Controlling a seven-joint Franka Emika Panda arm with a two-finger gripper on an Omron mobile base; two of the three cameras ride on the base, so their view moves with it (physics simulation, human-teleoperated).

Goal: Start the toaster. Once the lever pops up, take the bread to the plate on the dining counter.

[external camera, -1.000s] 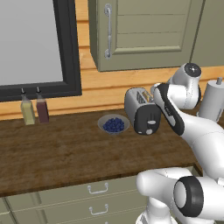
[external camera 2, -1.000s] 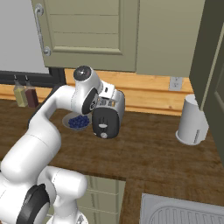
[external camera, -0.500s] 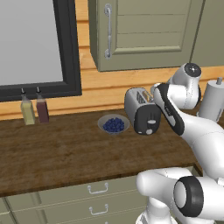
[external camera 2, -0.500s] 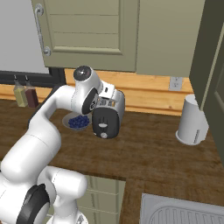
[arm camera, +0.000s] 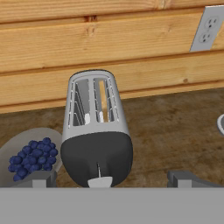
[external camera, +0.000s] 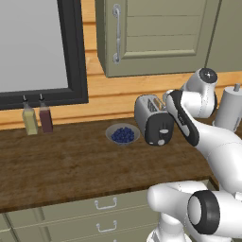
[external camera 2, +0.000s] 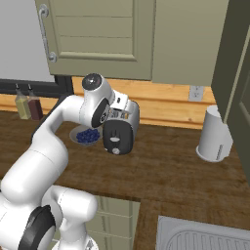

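Black-faced toaster [arm camera: 96, 144] between wide-spread fingers [arm camera: 43, 178], lever [arm camera: 99, 182] low between them.

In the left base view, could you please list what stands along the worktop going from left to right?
Yellow bottle → dark red bottle → bowl of blueberries → toaster → white cylindrical canister.

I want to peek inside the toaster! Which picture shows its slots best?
The hand view: it looks down into both slots of the toaster. The left base view shows its black end and a bit of its top; the right base view, mainly that end.
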